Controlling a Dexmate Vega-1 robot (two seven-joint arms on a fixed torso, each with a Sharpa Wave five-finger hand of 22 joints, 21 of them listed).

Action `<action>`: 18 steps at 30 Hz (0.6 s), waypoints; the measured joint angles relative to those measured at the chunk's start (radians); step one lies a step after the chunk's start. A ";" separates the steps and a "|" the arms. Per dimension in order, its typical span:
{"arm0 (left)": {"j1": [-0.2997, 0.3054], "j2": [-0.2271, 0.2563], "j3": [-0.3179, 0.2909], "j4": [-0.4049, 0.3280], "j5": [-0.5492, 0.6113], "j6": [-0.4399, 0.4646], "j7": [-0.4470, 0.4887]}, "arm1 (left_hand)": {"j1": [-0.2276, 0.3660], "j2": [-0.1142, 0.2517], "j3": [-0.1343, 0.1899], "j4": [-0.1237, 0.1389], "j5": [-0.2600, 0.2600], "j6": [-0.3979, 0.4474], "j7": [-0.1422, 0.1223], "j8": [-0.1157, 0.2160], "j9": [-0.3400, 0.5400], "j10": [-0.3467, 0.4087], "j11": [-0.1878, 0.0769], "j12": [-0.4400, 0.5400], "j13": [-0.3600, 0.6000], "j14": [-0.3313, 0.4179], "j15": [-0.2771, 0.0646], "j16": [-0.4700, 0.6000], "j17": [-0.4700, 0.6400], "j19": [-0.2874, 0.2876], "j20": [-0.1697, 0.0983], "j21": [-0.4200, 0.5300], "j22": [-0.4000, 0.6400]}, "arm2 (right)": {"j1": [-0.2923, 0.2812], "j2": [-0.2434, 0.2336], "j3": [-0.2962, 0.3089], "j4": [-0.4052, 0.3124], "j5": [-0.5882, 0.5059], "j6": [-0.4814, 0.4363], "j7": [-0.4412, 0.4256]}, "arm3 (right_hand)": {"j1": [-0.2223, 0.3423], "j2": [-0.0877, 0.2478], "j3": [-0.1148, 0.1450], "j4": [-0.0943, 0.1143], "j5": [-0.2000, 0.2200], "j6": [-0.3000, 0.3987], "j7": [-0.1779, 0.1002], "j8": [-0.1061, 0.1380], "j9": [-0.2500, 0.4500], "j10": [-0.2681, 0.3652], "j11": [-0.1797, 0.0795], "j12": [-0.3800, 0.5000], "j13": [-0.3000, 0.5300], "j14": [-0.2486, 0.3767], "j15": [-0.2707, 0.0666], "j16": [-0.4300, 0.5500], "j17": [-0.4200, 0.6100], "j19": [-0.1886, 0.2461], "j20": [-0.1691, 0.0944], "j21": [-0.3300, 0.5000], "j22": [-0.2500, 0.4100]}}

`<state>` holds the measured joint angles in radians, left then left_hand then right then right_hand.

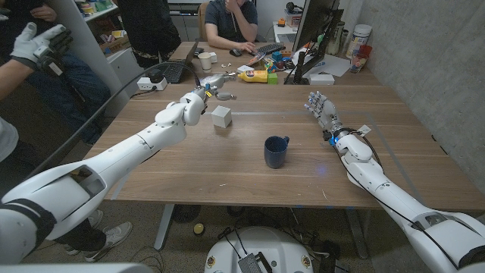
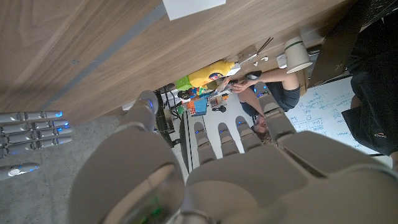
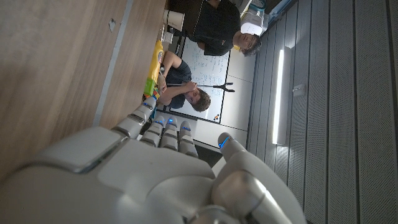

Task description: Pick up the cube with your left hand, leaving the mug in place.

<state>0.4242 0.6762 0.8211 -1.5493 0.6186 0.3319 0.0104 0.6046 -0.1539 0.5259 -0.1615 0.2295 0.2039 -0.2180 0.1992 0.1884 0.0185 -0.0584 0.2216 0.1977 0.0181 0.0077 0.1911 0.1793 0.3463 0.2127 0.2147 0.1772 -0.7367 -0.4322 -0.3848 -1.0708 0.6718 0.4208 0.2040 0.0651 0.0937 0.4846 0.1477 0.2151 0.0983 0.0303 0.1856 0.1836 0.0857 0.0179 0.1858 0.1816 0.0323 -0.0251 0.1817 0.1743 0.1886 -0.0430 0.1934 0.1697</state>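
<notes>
Since the cube (image 1: 221, 116) looks light, stiff and smooth, the open, empty left hand (image 1: 213, 89) should pinch opposite flat faces.

no legible text, whiteboard (image 2: 323, 112) scrawl perhaps blurred

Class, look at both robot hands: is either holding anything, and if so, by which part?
Nothing is held. The left hand hovers open behind the cube; the right hand is open.
</notes>
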 measured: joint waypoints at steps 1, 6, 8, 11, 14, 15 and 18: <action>0.000 0.000 0.001 -0.001 0.000 0.000 0.000 | 0.000 0.000 -0.004 0.002 0.000 0.000 0.000 0.000 0.000 -0.004 0.004 0.000 0.000 0.000 0.000 0.000 0.000 0.000 0.000 -0.002 0.000 | 0.000 0.000 0.000 0.000 -0.001 0.000 0.000 | 0.000 0.000 0.000 0.000 0.000 0.000 0.000 0.000 0.000 0.000 0.000 0.000 0.000 0.000 0.000 0.000 0.000 0.000 0.000 0.000 0.000; -0.003 0.002 0.018 -0.009 0.026 0.037 -0.047 | 0.004 -0.004 -0.012 0.004 0.004 0.000 0.000 0.000 0.000 -0.005 0.016 -0.004 0.005 -0.008 0.008 0.000 0.000 0.000 0.000 -0.007 0.000 | 0.000 0.000 -0.001 0.000 -0.004 0.001 -0.004 | 0.000 0.000 0.000 0.000 0.000 0.000 0.000 0.000 0.000 0.000 0.000 0.000 0.000 0.000 0.000 0.000 0.000 0.000 0.000 0.000 0.000; -0.008 0.002 0.026 -0.009 0.038 0.056 -0.071 | 0.004 -0.004 -0.018 0.006 0.004 0.000 0.000 -0.003 0.000 -0.005 0.016 -0.004 0.005 -0.008 0.008 0.000 0.000 0.000 0.000 -0.008 0.000 | -0.001 -0.001 -0.001 -0.001 -0.004 0.002 -0.005 | 0.000 0.000 0.000 0.000 0.000 0.000 0.000 0.000 0.000 0.000 0.000 0.000 0.000 0.000 0.000 0.000 0.000 0.000 0.000 0.000 0.000; -0.012 0.001 0.033 -0.009 0.043 0.063 -0.084 | 0.004 -0.004 -0.026 0.005 0.004 -0.008 0.000 -0.007 0.000 -0.005 0.016 -0.004 0.005 -0.003 0.013 0.000 0.000 0.000 0.000 -0.008 0.000 | -0.001 -0.002 -0.001 -0.003 -0.005 0.003 -0.007 | 0.000 0.000 0.000 0.000 0.000 0.000 0.000 0.000 0.000 0.000 0.000 0.000 0.000 0.000 0.000 0.000 0.000 0.000 0.000 0.000 0.000; -0.019 -0.001 0.042 -0.003 0.051 0.080 -0.115 | 0.009 -0.009 -0.028 0.007 0.008 -0.008 0.000 -0.007 0.000 -0.010 0.021 -0.004 0.005 -0.003 0.013 0.000 0.000 0.000 0.000 -0.008 0.000 | -0.003 -0.004 0.000 -0.005 -0.006 0.005 -0.009 | 0.000 0.000 0.000 0.000 0.000 0.000 0.000 0.000 0.000 0.000 0.000 0.000 0.000 0.000 0.000 0.000 0.000 0.000 0.000 0.000 0.000; -0.020 -0.001 0.043 -0.002 0.052 0.085 -0.124 | 0.009 -0.009 -0.030 0.009 0.008 -0.010 0.002 -0.011 0.000 -0.010 0.021 -0.004 0.005 -0.003 0.013 0.000 0.000 0.000 0.000 -0.008 0.000 | -0.003 -0.004 0.000 -0.006 -0.006 0.005 -0.010 | 0.000 0.000 0.000 0.000 0.000 0.000 0.000 0.000 0.000 0.000 0.000 0.000 0.000 0.000 0.000 0.000 0.000 0.000 0.000 0.000 0.000; -0.027 -0.006 0.053 0.005 0.056 0.098 -0.150 | 0.009 -0.009 -0.038 0.008 0.008 -0.018 0.000 -0.011 0.000 -0.014 0.025 -0.004 0.005 0.002 0.019 0.000 0.000 0.000 0.000 -0.008 0.000 | -0.004 -0.006 0.001 -0.007 -0.007 0.008 -0.011 | 0.000 0.000 0.000 0.000 0.000 0.000 0.000 0.000 0.000 0.000 0.000 0.000 0.000 0.000 0.000 0.000 0.000 0.000 0.000 0.000 0.000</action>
<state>0.3974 0.6703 0.8742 -1.5438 0.6748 0.4299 -0.1394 0.6137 -0.1630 0.4876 -0.1530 0.2372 0.1854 -0.2181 0.1884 0.1883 0.0045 -0.0336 0.2179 0.2027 0.0202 0.0265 0.1911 0.1792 0.3465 0.2130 0.2069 0.1773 -0.7405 -0.4382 -0.3839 -1.0781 0.6644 0.4288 0.1930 0.0651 0.0936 0.4846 0.1477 0.2151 0.0983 0.0303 0.1856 0.1836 0.0857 0.0179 0.1858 0.1817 0.0322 -0.0251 0.1817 0.1742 0.1885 -0.0430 0.1934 0.1697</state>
